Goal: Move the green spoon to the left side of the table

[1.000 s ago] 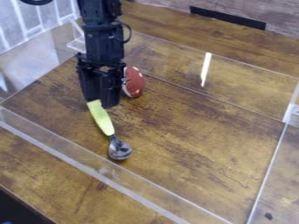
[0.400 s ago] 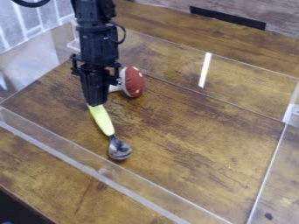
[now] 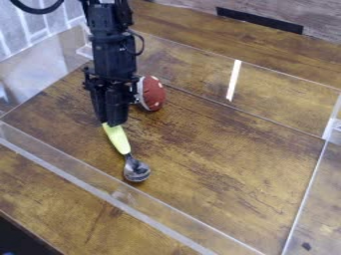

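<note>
The black end effector (image 3: 114, 117) stands steeply downward over the upper tip of the yellow-green plastic handle of the green spoon (image 3: 123, 147), its jaws parted over that tip, not gripping it. The spoon lies on the dark brown wood-plank tabletop (image 3: 226, 149), silver bowl toward the near acrylic wall. Judged from this, no grasp is made yet; closing on the handle, lifting and carrying leftward remain. A red-capped toy mushroom (image 3: 151, 92) sits just right.

A dark strip (image 3: 260, 17) and possibly pale mesh (image 3: 16, 40) lie behind.
</note>
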Robot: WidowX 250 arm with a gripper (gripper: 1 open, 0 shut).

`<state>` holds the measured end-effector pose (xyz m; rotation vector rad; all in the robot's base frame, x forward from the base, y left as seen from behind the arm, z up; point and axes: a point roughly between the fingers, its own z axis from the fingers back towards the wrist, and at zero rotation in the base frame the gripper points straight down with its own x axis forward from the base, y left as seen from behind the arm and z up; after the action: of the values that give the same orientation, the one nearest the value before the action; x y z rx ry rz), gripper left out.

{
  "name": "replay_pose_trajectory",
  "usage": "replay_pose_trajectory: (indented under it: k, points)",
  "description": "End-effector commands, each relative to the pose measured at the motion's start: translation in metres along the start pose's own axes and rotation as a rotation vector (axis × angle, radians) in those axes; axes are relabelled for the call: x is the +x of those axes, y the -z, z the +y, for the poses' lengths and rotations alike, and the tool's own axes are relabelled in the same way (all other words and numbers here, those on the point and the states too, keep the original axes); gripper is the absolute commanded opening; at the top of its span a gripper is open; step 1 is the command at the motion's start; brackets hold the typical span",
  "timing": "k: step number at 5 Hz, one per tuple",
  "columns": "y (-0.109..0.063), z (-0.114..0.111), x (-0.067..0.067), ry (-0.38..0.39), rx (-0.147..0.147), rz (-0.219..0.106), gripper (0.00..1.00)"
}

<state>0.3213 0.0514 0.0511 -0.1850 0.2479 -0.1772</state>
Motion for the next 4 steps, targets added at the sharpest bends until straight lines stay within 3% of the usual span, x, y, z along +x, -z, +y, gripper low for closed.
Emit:
replay_pose_trajectory:
  k: [1, 4]
  points:
    - [-0.015, 0.000, -0.001, 0.000, 0.015, -0.042, 0.00]
    - [-0.033, 0.000, -0.004, -0.016, 0.021, -0.064, 0.00]
